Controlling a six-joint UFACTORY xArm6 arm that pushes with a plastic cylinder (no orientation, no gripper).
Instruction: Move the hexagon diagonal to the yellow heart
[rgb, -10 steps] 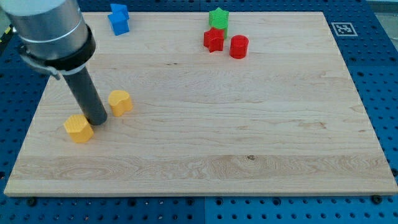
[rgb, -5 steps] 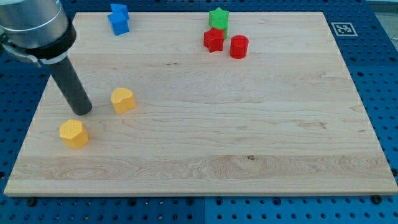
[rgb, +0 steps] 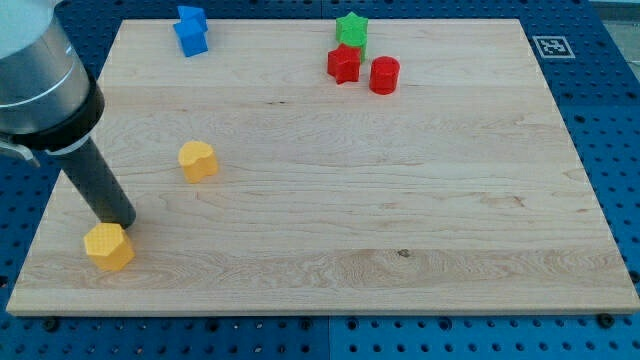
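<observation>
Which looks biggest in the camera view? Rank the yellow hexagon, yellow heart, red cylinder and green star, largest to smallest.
1. Yellow hexagon, nearest the view's bottom, so nearness may inflate it.
2. Yellow heart and red cylinder look about alike; I won't rank them.
3. Green star, farthest away and partly hidden by the green round block.

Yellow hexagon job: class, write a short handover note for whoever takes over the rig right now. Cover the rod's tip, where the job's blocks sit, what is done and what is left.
My tip sits at the view's left, right at the upper edge of the yellow hexagon; actual contact cannot be told.
The hexagon lies near the board's lower left corner. The yellow heart stands apart, up and to the view's right of it.
Done: the hexagon already lies on a diagonal, down-left of the heart, with a clear gap between them.
Left: judge whether that placement is enough; if so, probably just draw the tip away.
</observation>
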